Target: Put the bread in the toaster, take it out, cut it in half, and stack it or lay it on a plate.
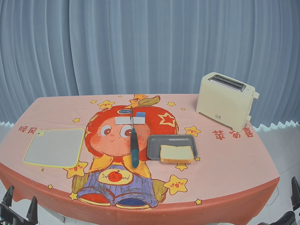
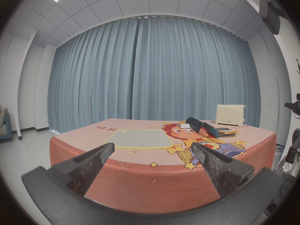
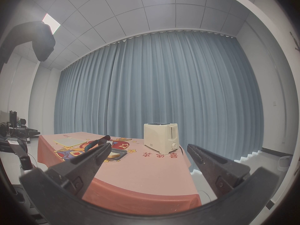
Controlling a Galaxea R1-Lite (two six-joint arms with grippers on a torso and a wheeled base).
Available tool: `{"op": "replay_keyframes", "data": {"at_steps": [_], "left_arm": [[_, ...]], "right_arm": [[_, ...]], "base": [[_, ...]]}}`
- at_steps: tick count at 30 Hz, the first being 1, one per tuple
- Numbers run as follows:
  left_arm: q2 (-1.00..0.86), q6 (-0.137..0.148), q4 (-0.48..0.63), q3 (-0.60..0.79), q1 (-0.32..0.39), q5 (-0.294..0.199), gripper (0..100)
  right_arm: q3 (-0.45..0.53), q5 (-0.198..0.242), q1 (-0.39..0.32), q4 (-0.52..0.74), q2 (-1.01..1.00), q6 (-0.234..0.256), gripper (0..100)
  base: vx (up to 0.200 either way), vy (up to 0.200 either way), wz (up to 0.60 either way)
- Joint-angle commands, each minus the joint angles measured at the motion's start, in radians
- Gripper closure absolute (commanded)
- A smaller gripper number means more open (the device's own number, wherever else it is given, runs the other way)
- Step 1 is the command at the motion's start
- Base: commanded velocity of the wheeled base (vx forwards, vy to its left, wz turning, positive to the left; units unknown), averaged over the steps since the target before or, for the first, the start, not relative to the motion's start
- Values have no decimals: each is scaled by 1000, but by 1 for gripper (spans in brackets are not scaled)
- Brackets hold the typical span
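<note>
**A:** Well, head view first. Where does the bread sit?

**B:** The bread point(image 1: 177, 153), a single slice, lies flat at the near edge of a grey tray point(image 1: 172, 139), just right of the middle of the counter point(image 1: 225, 163). A knife point(image 1: 134, 144) lies just left of the tray, with its handle toward the near side. The cutting board point(image 1: 54, 147) is near the left edge, and the toaster point(image 1: 225, 100) stands at the far right, well apart from the tray.

**A:** And the left wrist view?

**B:** The left jaws are released, spread wide and holding nothing, off the counter's near side. Past them I see the cutting board point(image 2: 139, 138), the knife point(image 2: 201, 126) and the toaster point(image 2: 229, 114) farther off.

**A:** Then the right wrist view?

**B:** The right jaws are released as well, gaping and empty, off the counter's right end. The toaster point(image 3: 161, 138) is upright between them in the distance. The bread point(image 3: 113, 155) rests on the tray point(image 3: 122, 151), with the knife point(image 3: 95, 142) beside it.
</note>
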Motion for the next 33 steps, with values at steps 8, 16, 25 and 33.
{"op": "replay_keyframes", "data": {"at_steps": [8, 16, 25, 33], "left_arm": [[-1, 0, 0, 18, 1, 0, 0], [-1, 0, 0, 18, 1, 0, 0], [-1, 0, 0, 18, 1, 0, 0], [-1, 0, 0, 18, 1, 0, 0]], "right_arm": [[-41, 13, 11, 1, 97, 0, 0], [-22, 14, 14, 1, 125, -4, 0], [-25, 16, 14, 1, 159, -4, 0], [-82, 23, 14, -1, 243, -19, 0]], "base": [[0, 0, 0], [0, 0, 0], [0, 0, 0], [0, 0, 0]]}}
